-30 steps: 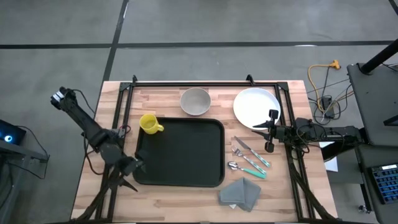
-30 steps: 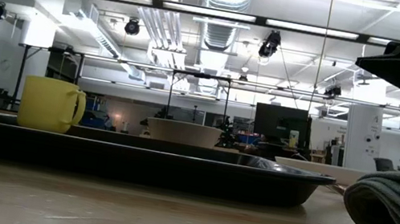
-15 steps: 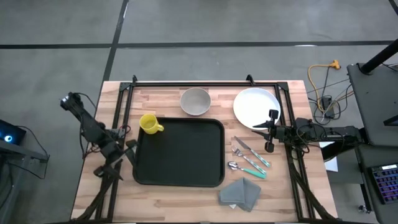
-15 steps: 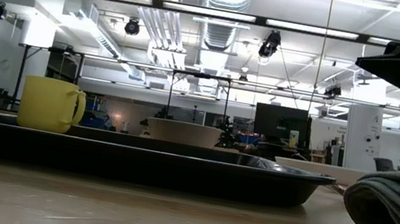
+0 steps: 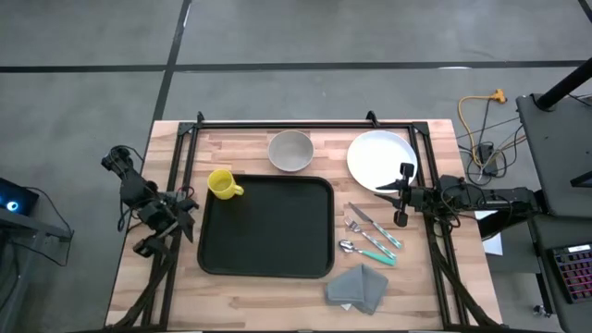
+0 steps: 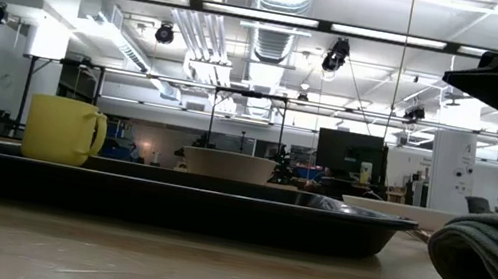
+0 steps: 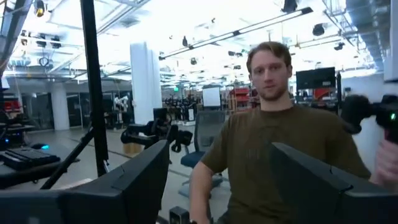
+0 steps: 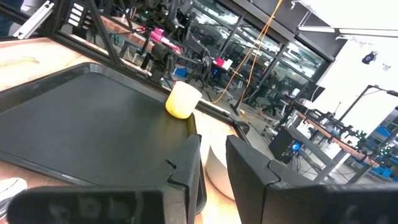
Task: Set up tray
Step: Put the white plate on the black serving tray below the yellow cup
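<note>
The black tray [image 5: 266, 227] lies flat mid-table; the low view shows its rim [image 6: 218, 205]. A yellow mug [image 5: 222, 183] stands on it at its far left corner, a grey bowl [image 5: 290, 151] beyond its far edge and a white plate [image 5: 381, 159] at the far right. My left gripper [image 5: 183, 208] hangs open off the tray's left edge and points level into the room [image 7: 217, 186]. My right gripper [image 5: 403, 194] waits open beside the plate, above the table, facing the tray [image 8: 214, 168].
Cutlery with teal handles [image 5: 370, 236] lies right of the tray, and a folded grey napkin [image 5: 359, 287] sits near the table's near right edge. A black frame [image 5: 277, 123] borders the table. A person [image 7: 267, 137] sits beyond the table in the left wrist view.
My left gripper has moved from the tray's near left corner toward the far edge along the tray's left side, while the arm has folded back. The tray and the other things have stayed in place.
</note>
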You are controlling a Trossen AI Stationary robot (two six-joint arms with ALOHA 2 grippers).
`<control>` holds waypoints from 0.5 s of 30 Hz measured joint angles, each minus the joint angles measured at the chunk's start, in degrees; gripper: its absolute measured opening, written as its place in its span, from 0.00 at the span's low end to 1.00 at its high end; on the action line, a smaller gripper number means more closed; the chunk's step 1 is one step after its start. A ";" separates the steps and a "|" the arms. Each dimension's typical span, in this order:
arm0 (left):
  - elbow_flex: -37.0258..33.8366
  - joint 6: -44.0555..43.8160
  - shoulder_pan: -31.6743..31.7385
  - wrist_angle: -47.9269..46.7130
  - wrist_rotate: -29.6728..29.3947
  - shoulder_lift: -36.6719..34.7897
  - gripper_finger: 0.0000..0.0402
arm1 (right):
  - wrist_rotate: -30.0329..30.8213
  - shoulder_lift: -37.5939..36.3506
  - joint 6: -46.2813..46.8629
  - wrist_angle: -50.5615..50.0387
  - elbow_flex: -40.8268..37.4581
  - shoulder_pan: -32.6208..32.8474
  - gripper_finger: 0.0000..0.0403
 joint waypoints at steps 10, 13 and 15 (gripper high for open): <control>-1.38 0.66 0.01 2.42 0.00 0.43 0.63 | -0.03 0.00 -0.01 -0.06 0.01 0.00 0.17; -2.61 0.66 0.01 2.63 0.00 0.48 0.63 | -0.03 0.00 -0.01 -0.07 0.00 0.00 0.17; -3.77 0.66 0.01 4.18 0.00 0.43 0.63 | -0.03 0.00 -0.01 -0.05 0.00 0.00 0.17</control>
